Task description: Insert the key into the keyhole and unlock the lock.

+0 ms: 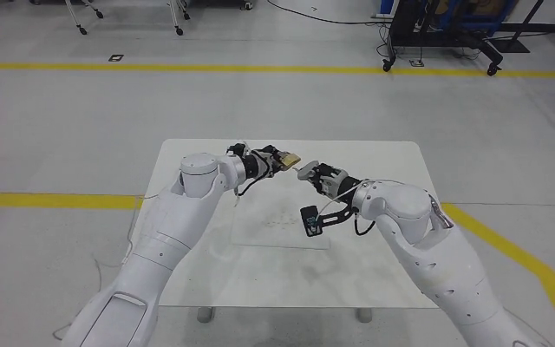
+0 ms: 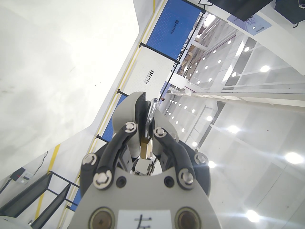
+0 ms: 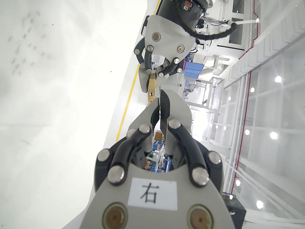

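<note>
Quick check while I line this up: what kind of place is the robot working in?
Probably a factory or lab hall: yellow floor lines, blue partition panels, a wheeled rack behind the white table.

The lock (image 3: 151, 93) is formed of brass-coloured metal with a satin sheen, and its shackle (image 2: 152, 111) of polished, glossy steel. The left claw (image 2: 149, 106) around it is finished in matt grey and fitted with bright metal screws (image 2: 102, 178). Facing the lock, the right claw (image 3: 160, 102) is lined with black ribbed rubber pads (image 3: 164, 113). Beneath the lock, the worktop (image 1: 381, 260) is surfaced in matt white, faintly smudged.
</note>
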